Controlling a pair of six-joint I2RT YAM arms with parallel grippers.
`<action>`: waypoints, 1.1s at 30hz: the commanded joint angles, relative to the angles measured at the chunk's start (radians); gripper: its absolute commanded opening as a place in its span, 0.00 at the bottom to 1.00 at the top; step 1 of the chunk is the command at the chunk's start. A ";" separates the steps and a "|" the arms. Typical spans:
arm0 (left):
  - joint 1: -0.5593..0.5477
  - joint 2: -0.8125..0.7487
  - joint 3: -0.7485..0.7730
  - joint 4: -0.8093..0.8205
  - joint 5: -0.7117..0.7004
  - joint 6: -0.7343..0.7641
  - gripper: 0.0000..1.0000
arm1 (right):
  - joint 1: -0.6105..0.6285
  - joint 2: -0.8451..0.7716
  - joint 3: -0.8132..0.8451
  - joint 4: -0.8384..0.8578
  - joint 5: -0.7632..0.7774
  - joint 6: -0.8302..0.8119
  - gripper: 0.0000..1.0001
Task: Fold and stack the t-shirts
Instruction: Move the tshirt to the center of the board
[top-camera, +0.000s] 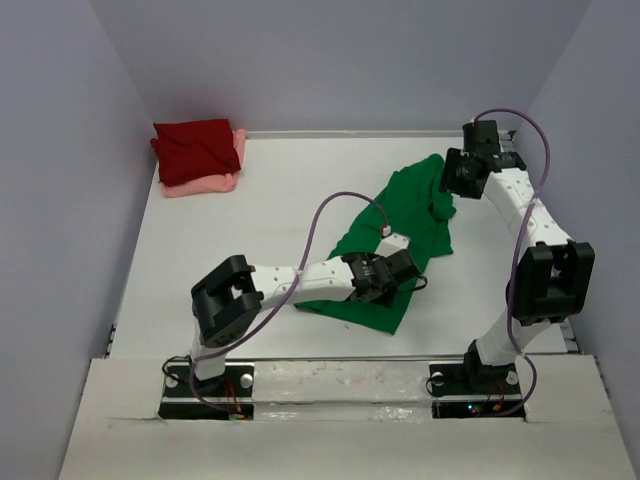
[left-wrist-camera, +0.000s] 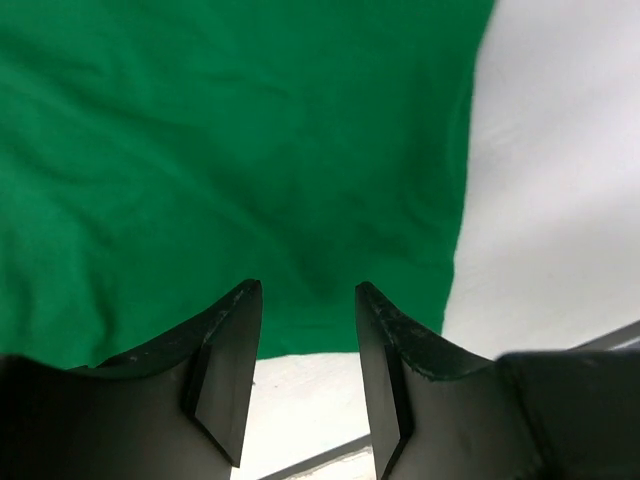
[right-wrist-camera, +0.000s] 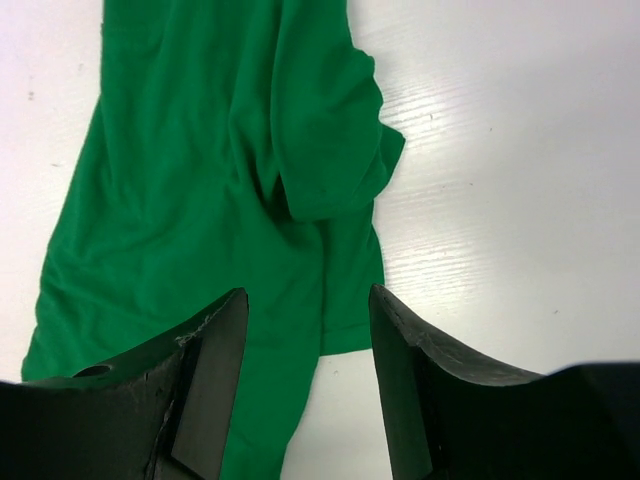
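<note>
White table (top-camera: 260, 225) between grey walls (top-camera: 60, 200). Well left of the green t-shirt (top-camera: 405, 215), the dark red t-shirt (top-camera: 195, 148) lies folded on the salmon pink t-shirt (top-camera: 205, 185). The left gripper (top-camera: 400, 268) hovers at the green shirt's near hem, jaws apart, empty; the right gripper (top-camera: 452, 178) hovers at its far end, likewise parted and empty. Expect light, limp cloth that bunches; you should pinch hems or corners. Only the right wrist view shows you a sleeve (right-wrist-camera: 335, 150) doubled over the body
</note>
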 joint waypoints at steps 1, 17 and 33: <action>0.116 -0.192 -0.092 -0.035 -0.106 -0.083 0.53 | -0.003 -0.071 0.006 0.047 -0.033 -0.008 0.57; 0.429 -0.444 -0.376 0.048 0.060 -0.053 0.57 | -0.003 0.035 0.187 -0.004 -0.060 -0.041 0.59; 0.558 -0.476 -0.537 0.133 0.207 -0.079 0.58 | -0.021 0.268 0.639 -0.179 -0.037 -0.076 0.59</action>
